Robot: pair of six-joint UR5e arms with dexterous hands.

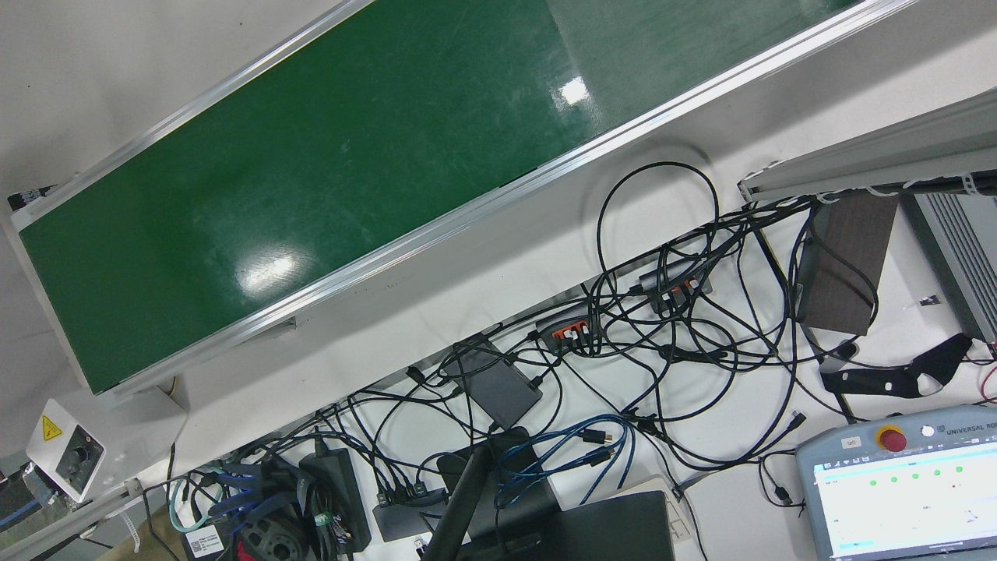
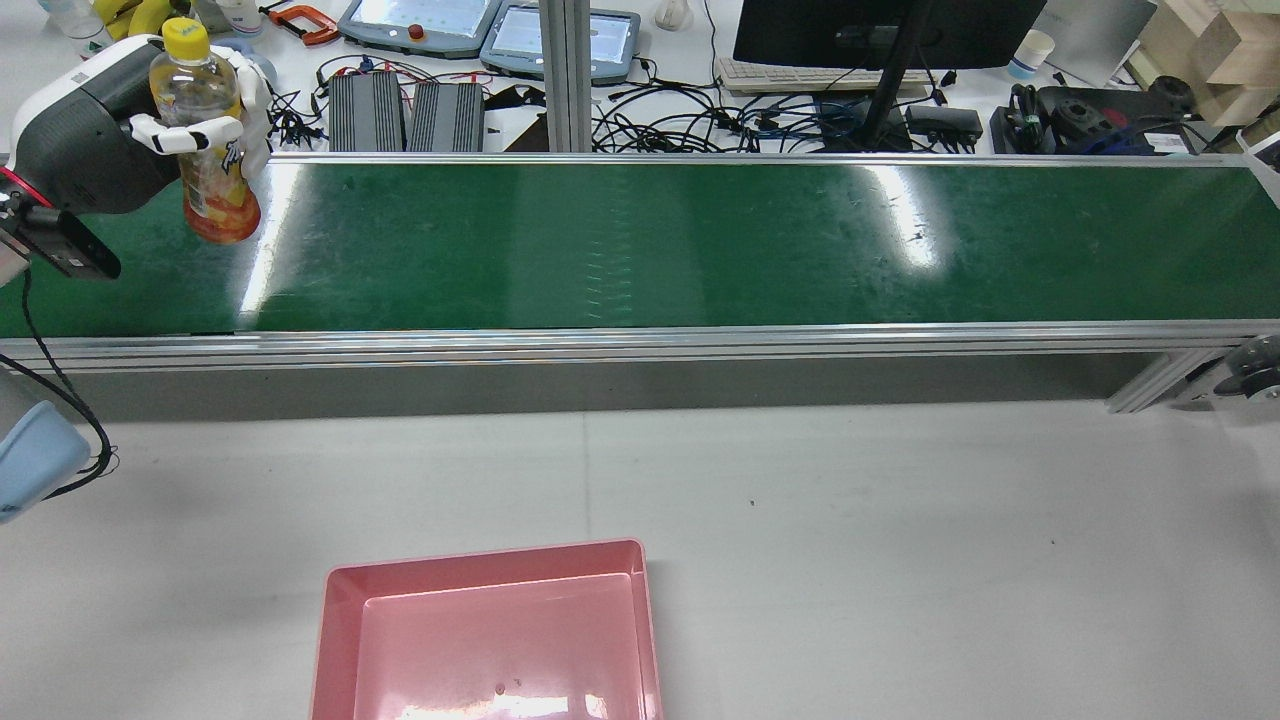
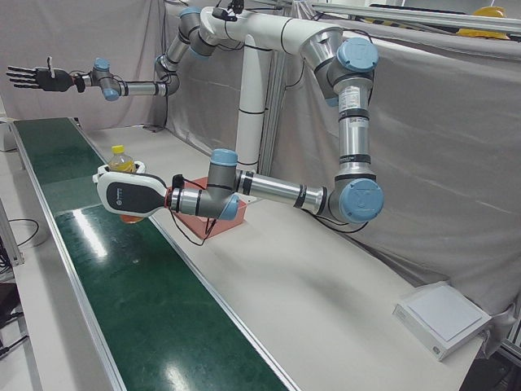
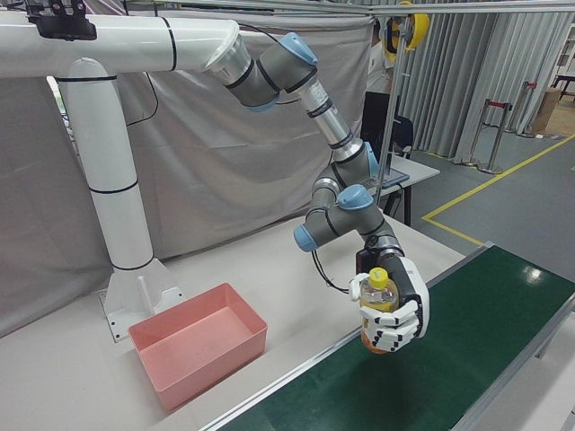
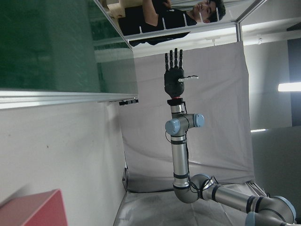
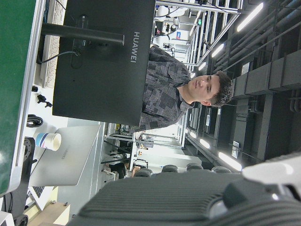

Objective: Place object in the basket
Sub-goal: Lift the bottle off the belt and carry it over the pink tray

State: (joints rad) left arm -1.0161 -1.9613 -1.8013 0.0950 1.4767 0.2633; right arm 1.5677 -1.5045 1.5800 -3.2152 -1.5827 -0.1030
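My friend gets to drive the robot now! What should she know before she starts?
Left hand: shut on the bottle, yellow cap up, at the left end of the green belt.
Right hand: open, holding nothing, raised off to the side.
Pink basket: on the white table, nothing in it.
Done: bottle grasped.
Left: carry it to the basket and let go.

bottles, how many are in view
1: the bottle, yellow-capped, held upright by the left hand over the green belt's left end in the rear view. Others may be out of frame.
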